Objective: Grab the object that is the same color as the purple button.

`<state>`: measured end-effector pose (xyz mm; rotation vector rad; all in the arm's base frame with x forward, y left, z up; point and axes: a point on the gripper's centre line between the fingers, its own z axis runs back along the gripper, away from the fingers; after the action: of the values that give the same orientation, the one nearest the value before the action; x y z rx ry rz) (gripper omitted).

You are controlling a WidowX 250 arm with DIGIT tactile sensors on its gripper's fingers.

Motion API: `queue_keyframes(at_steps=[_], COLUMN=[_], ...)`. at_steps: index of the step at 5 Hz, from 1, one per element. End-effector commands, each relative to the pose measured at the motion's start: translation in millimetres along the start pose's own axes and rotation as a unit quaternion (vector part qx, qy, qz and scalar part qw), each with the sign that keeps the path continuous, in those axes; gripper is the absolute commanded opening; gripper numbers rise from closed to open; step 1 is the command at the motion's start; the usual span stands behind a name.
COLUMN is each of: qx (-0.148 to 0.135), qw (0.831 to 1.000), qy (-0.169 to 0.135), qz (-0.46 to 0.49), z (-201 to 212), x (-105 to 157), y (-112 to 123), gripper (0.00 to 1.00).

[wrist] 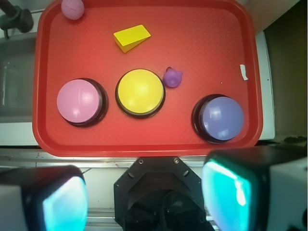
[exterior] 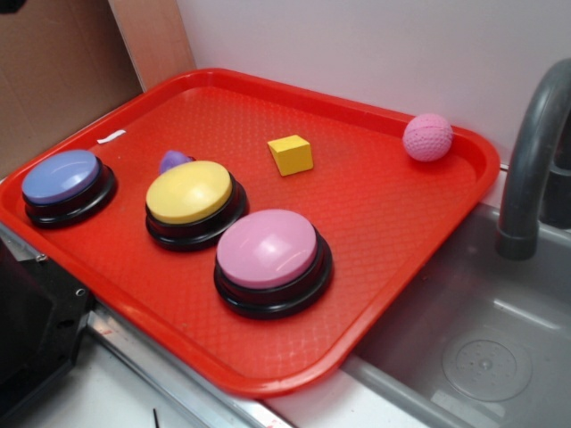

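Observation:
A tiny purple lump, the object (exterior: 174,160) (wrist: 173,77), lies on the red tray (exterior: 375,232) (wrist: 207,43), touching or nearly touching the yellow button's far side. The purple button (exterior: 64,182) (wrist: 221,117) sits at the tray's left end in the exterior view. My gripper (wrist: 144,199) is open, high up near the tray's near edge; its two teal fingers (wrist: 226,197) stand wide apart with nothing between them. The gripper does not show in the exterior view.
A yellow button (exterior: 189,198) (wrist: 140,91) and a pink button (exterior: 270,257) (wrist: 79,101) stand in a row with the purple one. A yellow cube (exterior: 291,153) (wrist: 131,37) and a pink knitted ball (exterior: 427,136) (wrist: 72,8) lie farther back. A grey faucet (exterior: 531,169) and sink (exterior: 482,348) are on the right.

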<state>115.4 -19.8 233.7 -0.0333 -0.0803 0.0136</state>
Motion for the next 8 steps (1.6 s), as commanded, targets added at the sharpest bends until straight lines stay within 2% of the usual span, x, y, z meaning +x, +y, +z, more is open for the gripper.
queue_keyframes(at_steps=[1, 3, 4, 5, 6, 7, 8], qx=[0.000, 0.004, 0.004, -0.010, -0.034, -0.010, 0.026], qw=[1.000, 1.000, 1.000, 0.999, 0.996, 0.980, 0.947], qy=[0.000, -0.012, -0.026, -0.018, -0.011, 0.013, 0.037], qz=[0.000, 0.018, 0.017, 0.039, 0.076, 0.200, 0.319], z=[0, -19, -18, -37, -68, -90, -107], x=[0, 29, 32, 52, 81, 80, 64], y=[0, 5, 11, 17, 39, 68, 83], gripper=[1.00, 1.00, 1.00, 1.00, 1.00, 1.00, 1.00])
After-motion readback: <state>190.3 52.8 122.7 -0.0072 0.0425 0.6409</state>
